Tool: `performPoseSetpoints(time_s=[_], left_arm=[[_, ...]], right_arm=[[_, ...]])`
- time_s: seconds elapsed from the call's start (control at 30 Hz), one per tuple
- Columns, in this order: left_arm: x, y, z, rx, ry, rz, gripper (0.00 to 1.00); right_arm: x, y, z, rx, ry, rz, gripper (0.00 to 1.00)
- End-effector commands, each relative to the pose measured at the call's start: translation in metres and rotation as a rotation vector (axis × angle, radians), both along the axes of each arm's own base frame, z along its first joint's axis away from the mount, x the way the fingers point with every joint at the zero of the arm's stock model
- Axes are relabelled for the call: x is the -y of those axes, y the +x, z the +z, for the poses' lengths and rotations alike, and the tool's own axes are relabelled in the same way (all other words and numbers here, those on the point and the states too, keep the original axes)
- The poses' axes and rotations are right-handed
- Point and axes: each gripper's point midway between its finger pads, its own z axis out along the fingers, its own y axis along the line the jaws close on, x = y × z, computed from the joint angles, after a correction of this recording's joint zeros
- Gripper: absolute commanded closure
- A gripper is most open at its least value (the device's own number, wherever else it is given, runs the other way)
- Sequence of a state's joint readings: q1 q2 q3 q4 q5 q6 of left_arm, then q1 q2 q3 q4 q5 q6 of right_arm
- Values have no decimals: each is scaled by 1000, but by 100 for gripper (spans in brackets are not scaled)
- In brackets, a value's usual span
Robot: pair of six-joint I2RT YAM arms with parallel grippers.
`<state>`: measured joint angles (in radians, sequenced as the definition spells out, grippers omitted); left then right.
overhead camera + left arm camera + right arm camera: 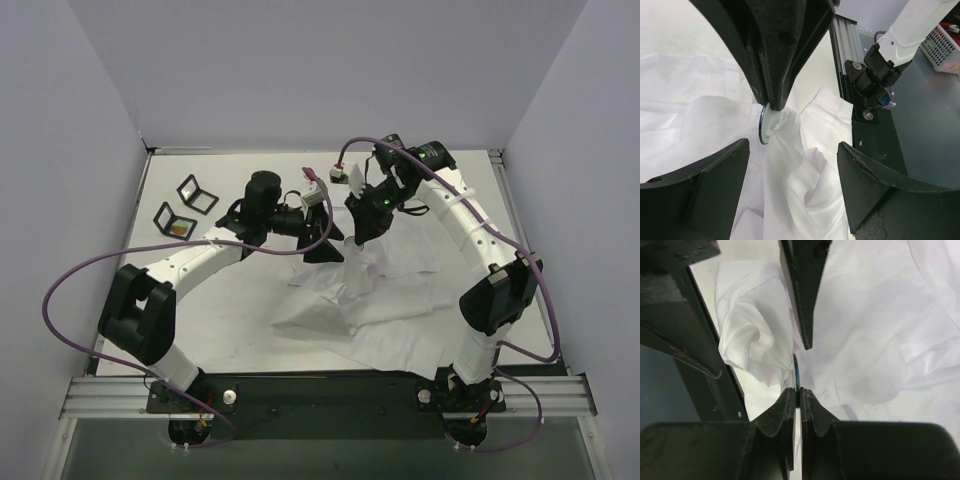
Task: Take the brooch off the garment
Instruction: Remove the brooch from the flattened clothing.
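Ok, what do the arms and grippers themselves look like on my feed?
Both arms match: the left arm and right arm have white tubular links joined by bulky black joints, each trailing a looping purple cable. The left gripper and right gripper have matte black, wedge-shaped fingers tapering to narrow tips.

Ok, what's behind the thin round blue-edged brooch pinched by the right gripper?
White thin-fabric shirt, gathered into a peak against the brooch. Its fastening is hidden by those folds and the shut right gripper.
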<state>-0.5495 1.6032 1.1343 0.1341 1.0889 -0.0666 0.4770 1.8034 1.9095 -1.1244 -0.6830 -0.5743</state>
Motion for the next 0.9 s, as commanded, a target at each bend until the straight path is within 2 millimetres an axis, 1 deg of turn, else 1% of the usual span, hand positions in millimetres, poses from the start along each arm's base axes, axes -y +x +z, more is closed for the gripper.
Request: performPoseSetpoints(time_s=[0.0, 0.03, 0.2, 0.4, 0.5, 0.53, 0.63, 0.73, 0.77, 0.83, 0.87], left_arm=[[-7, 5, -2, 52, 50, -5, 20], [-7, 6, -5, 51, 53, -4, 20], [-6, 6, -17, 24, 60, -8, 30], [-7, 12, -39, 5, 101, 25, 29], [-5, 19, -43, 29, 97, 43, 42], [-5, 20, -47, 21, 104, 46, 52], [-4, 22, -50, 20, 109, 50, 69], [-4, 21, -51, 18, 109, 50, 81], [-4, 22, -52, 19, 108, 52, 89], [-4, 21, -51, 15, 105, 51, 99], [-3, 22, -51, 15, 103, 52, 100]], right_arm=[[7, 11, 9, 76, -3, -53, 100], [6, 12, 10, 79, 2, -61, 100], [2, 18, 11, 89, 17, -80, 100], [1, 18, 16, 99, 38, -97, 100], [0, 18, 17, 100, 46, -102, 100], [-1, 18, 18, 100, 49, -102, 100], [-1, 18, 18, 99, 54, -106, 100], [-2, 18, 17, 94, 54, -112, 100], [-1, 19, 17, 96, 55, -112, 100], [-2, 19, 16, 97, 55, -114, 100], [-2, 20, 16, 99, 55, -115, 100]])
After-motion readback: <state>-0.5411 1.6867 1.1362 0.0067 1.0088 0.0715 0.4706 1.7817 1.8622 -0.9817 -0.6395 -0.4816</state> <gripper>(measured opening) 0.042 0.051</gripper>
